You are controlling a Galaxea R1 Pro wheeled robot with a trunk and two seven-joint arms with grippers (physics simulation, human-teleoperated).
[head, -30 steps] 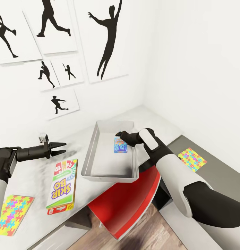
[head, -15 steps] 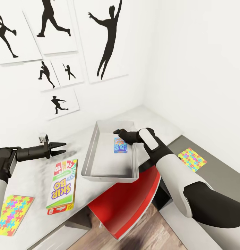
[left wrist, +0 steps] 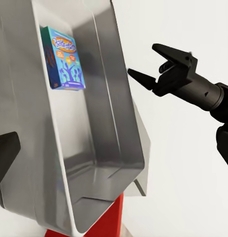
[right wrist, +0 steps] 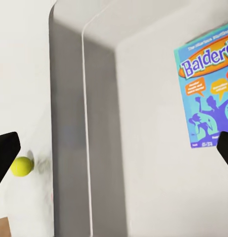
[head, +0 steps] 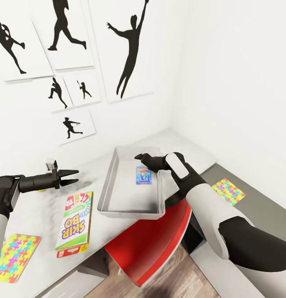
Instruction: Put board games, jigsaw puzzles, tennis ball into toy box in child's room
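Toy box (head: 118,194): pale grey. Game box inside it (head: 143,174): blue, orange banner. SKIP-BO box (head: 74,225): white, green, red. Jigsaw puzzles (head: 13,257) (head: 228,191): yellow, pink, green, blue. Tennis ball (right wrist: 21,166): yellow-green. My claws (head: 72,176) (head: 139,157): black.

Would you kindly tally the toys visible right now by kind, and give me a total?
Board games: 2 (Skip-Bo on the table, blue game in the toy box)
Jigsaw puzzles: 2 (one on the table, one on the dark cabinet)
Tennis balls: 1 (ball on the table)
Total: 5
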